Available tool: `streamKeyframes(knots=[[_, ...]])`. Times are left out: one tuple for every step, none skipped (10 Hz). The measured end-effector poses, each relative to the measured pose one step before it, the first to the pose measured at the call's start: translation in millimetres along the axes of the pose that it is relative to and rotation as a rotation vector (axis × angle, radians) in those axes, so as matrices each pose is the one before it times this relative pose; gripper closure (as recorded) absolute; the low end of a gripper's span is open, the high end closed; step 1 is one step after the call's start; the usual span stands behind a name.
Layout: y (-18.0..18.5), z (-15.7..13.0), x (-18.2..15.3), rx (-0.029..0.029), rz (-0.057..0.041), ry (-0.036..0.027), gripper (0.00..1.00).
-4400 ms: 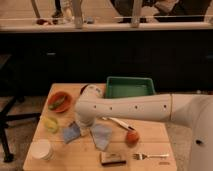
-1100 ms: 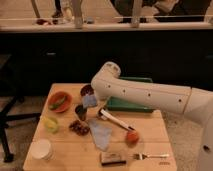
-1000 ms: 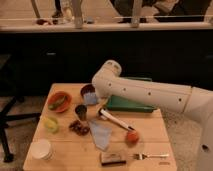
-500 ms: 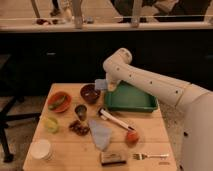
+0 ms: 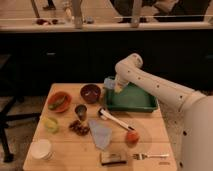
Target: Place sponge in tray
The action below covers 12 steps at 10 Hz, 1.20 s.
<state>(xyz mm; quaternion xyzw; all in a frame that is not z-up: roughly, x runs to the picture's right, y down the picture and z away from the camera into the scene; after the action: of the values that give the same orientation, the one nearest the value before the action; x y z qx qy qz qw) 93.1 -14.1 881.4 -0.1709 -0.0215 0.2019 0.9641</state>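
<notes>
The sponge (image 5: 109,82), a small blue-grey block, hangs in the air at the far-left corner of the green tray (image 5: 134,100), just above its left rim. My gripper (image 5: 115,86) points down from the white arm that reaches in from the right, and it is shut on the sponge. The tray stands at the back right of the wooden table, and its visible inside is bare.
A dark red bowl (image 5: 91,92) stands just left of the tray. An orange plate (image 5: 59,101), a small cup (image 5: 81,111), a pale cloth (image 5: 100,133), a white-handled brush (image 5: 116,120), a red fruit (image 5: 132,136), a brown block (image 5: 113,158), a fork (image 5: 150,156) and a white cup (image 5: 41,149) fill the table.
The arm has lifted the sponge from the table's middle and carried it back and right, from over the red bowl to the tray's left edge.
</notes>
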Motion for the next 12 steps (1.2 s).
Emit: streamKeyframes(knots=[[-0.38,1.93,3.78,0.00051,0.01547,0.00408,1.00],[-0.57,2.57,5.50,-0.00068,0.01854,0.00985,1.00],[-1.79,1.24,7.81,0.00178,0.01967,0.01327,1.00],[-2.01,0.52,9.03,0.00170,0.02495,0.01322,1.00],[-1.57,0.08,5.84,0.00247,0.01716,0.00757,1.00],[-0.58,0.64,6.00,0.00222,0.01788,0.00745,1.00],[-0.69,-0.20,5.82,0.00349,0.01695,0.00533,1.00],[-0.40,-0.22,5.42,0.00289,0.01446,0.00273,1.00],[-0.25,-0.14,6.85,0.00308,0.01889,-0.00049,1.00],[-0.05,-0.56,6.77,0.00326,0.02387,-0.00894,1.00],[-0.56,-0.47,5.03,0.00235,0.01592,-0.00779,1.00],[-0.40,-1.09,6.55,0.00273,0.02356,-0.01630,1.00]])
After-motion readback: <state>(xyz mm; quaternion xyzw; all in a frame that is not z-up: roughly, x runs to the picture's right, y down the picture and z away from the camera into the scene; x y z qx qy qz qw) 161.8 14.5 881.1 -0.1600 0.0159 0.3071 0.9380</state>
